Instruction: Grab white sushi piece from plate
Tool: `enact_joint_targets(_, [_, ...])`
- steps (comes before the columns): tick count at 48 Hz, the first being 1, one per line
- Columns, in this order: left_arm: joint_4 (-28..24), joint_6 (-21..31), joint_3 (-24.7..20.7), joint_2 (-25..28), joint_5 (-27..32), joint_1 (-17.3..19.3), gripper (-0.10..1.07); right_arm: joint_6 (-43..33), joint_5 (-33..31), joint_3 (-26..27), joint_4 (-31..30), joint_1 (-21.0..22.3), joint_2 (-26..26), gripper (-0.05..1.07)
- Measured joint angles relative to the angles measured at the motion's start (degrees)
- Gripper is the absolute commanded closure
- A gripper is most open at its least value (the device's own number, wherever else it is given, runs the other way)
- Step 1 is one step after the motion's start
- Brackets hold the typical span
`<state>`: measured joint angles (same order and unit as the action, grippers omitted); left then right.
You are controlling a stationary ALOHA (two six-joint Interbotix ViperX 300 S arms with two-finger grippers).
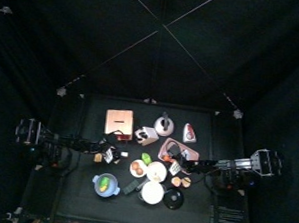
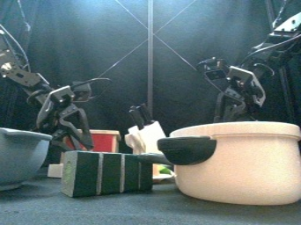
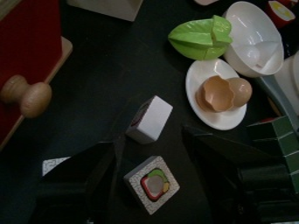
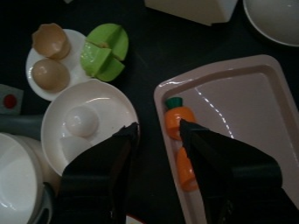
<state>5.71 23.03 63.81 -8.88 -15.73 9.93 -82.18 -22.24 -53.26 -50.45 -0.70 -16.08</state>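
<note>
Right wrist view shows the right gripper (image 4: 156, 144) open and empty above the tray (image 4: 251, 96), with the white sushi (image 4: 79, 122) sitting on its plate (image 4: 111, 101) just beside, so I'd shift over, centre the jaws, drop straight and squeeze gently.

The table (image 1: 75, 136) sits small at the middle, crowded with things. A red-fronted box (image 1: 119, 121) lies toward its rear left, a pink tray (image 1: 176, 152) right of centre and a blue bowl (image 1: 106, 185) near the front. Arms enter from both sides.
</note>
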Motion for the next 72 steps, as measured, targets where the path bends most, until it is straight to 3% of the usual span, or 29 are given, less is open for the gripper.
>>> enact_joint_targets(18, [-0.1,0.0,0.0,0.1,0.0,0.0,0.08,0.1,-15.3,-1.8,9.5,0.1,0.0,0.21])
enact_joint_targets(35, [-0.2,0.0,0.0,0.2,0.0,0.0,0.08,0.1,-15.6,-5.7,14.2,0.1,0.0,0.2])
enact_joint_targets(51, [-0.2,0.0,0.0,0.2,0.0,0.0,0.08,0.3,-15.6,-7.2,14.2,0.2,0.0,0.05])
enact_joint_targets(72, [-0.2,0.0,0.0,0.2,0.0,0.2,0.08,0.3,-13.0,-9.8,13.8,0.4,0.1,0.1])
